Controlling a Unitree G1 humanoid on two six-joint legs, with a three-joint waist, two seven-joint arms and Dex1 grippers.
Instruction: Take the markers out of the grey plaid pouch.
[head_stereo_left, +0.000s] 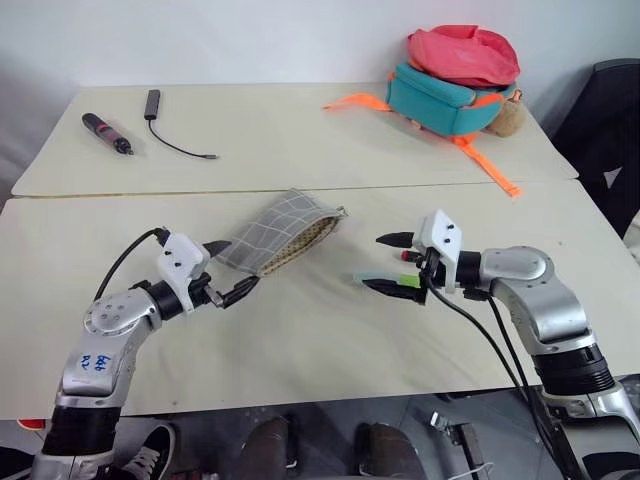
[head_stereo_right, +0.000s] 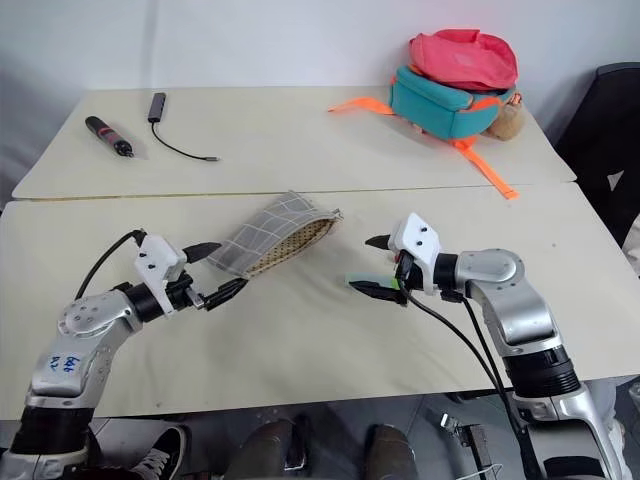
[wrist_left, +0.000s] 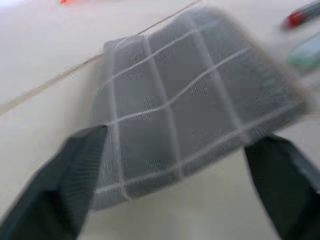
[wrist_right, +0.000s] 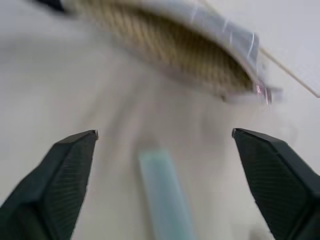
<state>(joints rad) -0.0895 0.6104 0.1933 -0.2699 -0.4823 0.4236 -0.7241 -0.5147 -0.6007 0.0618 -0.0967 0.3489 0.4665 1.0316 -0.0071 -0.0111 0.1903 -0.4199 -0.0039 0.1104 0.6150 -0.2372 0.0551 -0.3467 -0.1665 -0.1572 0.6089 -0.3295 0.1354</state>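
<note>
Lying on the near table (head_stereo_left: 300, 350), the grey plaid pouch (head_stereo_left: 280, 235) is resting flat-ish with its mouth gaping toward four o'clock, the brownish speckled lining (head_stereo_left: 305, 243) showing along the open edge. That open mouth is facing the right arm's side, which suits emptying it in that direction.

The left gripper (head_stereo_left: 232, 270) is sitting at the pouch's seven o'clock corner with its fingers spread wide. One fingertip is lying near the closed end, the other just beside the lower edge; nothing is being pinched. In the left wrist view the fabric is sitting between and beyond the fingers (wrist_left: 60, 185), apart from both.

The right gripper (head_stereo_left: 390, 264) is hovering at three o'clock of the pouch, also spread wide and holding nothing. The pale mint marker (head_stereo_left: 385, 279) is lying on the table right under it, between the fingers in the right wrist view. A red marker (head_stereo_left: 408, 256) is showing just behind the gripper, partly hidden.

Judgement: both markers are appearing outside the pouch, so the task is looking close to complete.

On the far table at eleven o'clock are lying a black-and-red pen-like tool (head_stereo_left: 107, 132) and a cable (head_stereo_left: 170, 130); a teal-and-pink backpack (head_stereo_left: 455, 80) is sitting at one o'clock, well apart from the work.
</note>
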